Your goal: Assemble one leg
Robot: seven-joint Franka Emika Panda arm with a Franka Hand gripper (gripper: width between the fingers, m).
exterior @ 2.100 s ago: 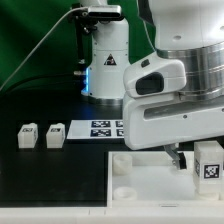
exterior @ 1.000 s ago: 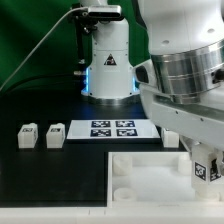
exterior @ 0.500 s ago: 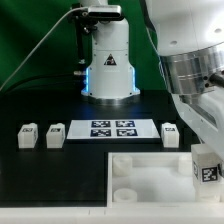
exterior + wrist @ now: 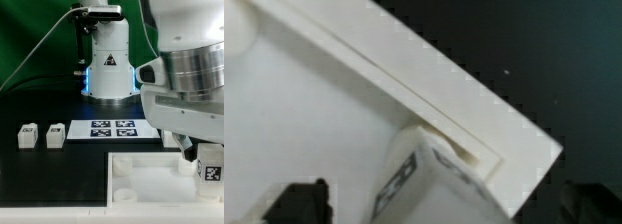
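No readable words or numbers.
Black warning triangle [image 4: 108,61] on white cylindrical robot base [image 4: 108,82]; black-and-white square tags [image 4: 100,125] on the thin flat white marker board [image 4: 78,129] and on small white blocky legs [image 4: 27,136] at its nine o'clock.

**Q:** Exterior view: how is it lit?
**A:** Brightly and evenly. The white arm [image 4: 190,90], close to the lens, is soft and verges on glare. The black table [image 4: 55,185] swallows any shadows. A small blue glow shows on the robot base [image 4: 88,78].

**Q:** And the wrist view?
**A:** Blurred and grainy. The white tray-like piece [image 4: 313,120] is washed out, with 1 thin shadow line along its rim. The tag on the leg [image 4: 434,180] is smeared and unreadable.
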